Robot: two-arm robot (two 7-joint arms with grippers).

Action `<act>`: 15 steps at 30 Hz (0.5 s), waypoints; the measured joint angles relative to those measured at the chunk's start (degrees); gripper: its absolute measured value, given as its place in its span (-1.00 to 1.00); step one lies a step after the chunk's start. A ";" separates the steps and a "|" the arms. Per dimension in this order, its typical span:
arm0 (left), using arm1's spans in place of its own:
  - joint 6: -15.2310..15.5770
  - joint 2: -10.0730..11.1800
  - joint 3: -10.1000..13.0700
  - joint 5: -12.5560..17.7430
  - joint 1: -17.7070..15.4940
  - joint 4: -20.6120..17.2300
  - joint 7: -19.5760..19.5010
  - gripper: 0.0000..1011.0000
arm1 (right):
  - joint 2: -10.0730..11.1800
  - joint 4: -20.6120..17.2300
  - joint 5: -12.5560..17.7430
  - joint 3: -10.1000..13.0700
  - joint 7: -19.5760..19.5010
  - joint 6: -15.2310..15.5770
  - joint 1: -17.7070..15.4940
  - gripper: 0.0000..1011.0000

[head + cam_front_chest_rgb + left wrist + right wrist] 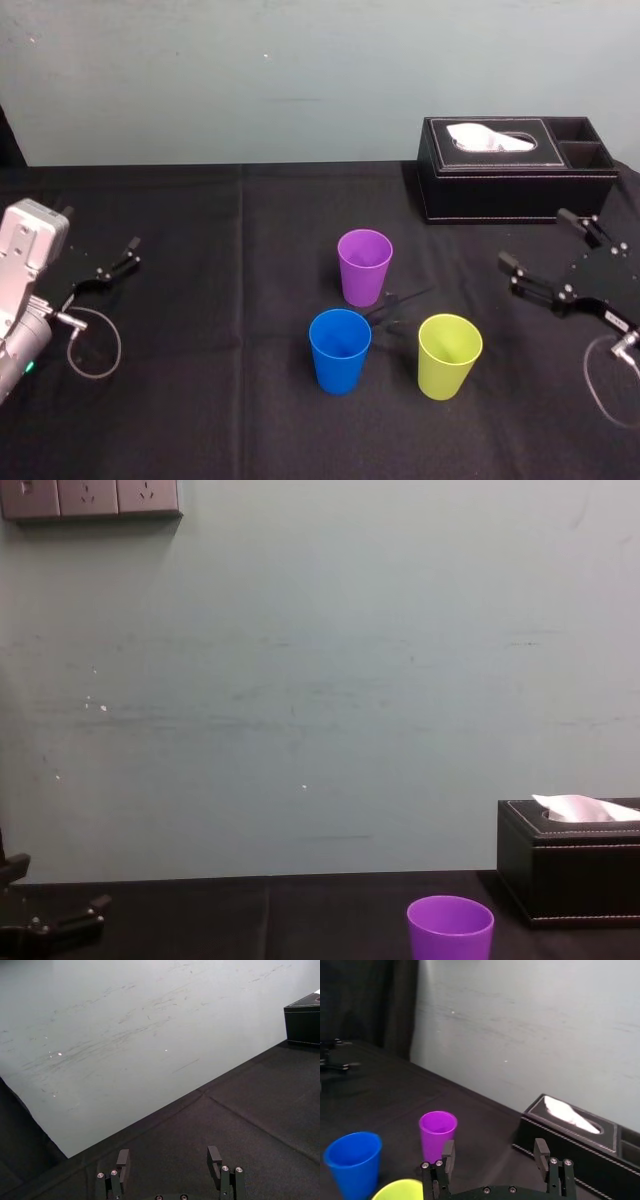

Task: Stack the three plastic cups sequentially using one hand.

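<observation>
Standing separately at lower centre, the purple cup (364, 265), blue cup (340, 350) and yellow-green cup (449, 355) all await stacking. The right gripper (534, 238), mid-right, is released and empty; the left gripper (168, 1160), mid-left, likewise.

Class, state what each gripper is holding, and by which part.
Nothing is held: the left gripper and the right gripper are both open and empty.

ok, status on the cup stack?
Left gripper open, parked left. Right gripper open, right of cups. Purple cup, blue cup, yellow-green cup upright, apart, unstacked. Tissue box behind, clear of path.
</observation>
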 joint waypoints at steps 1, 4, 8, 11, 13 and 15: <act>0.00 0.00 0.00 0.00 0.00 0.00 0.00 1.00 | 0.49 -0.39 0.58 0.52 1.08 -0.04 -0.80 0.98; 0.00 0.00 0.00 0.00 0.00 0.00 0.00 1.00 | 1.42 -1.01 1.79 1.35 3.41 -0.06 -2.26 0.98; 0.00 0.00 0.00 0.00 0.00 0.00 0.00 1.00 | 2.18 -1.57 3.12 2.03 5.61 0.04 -3.51 0.98; 0.00 0.00 0.00 0.00 0.00 0.00 0.00 1.00 | 3.15 -2.31 3.95 2.68 8.15 0.20 -5.09 0.98; 0.00 0.00 0.00 0.00 0.00 0.00 0.00 1.00 | 3.56 -2.71 4.15 3.00 9.34 0.27 -5.97 0.98; 0.00 0.00 0.00 0.00 0.00 0.00 0.00 1.00 | 3.76 -2.88 4.20 3.19 10.00 0.32 -6.53 0.98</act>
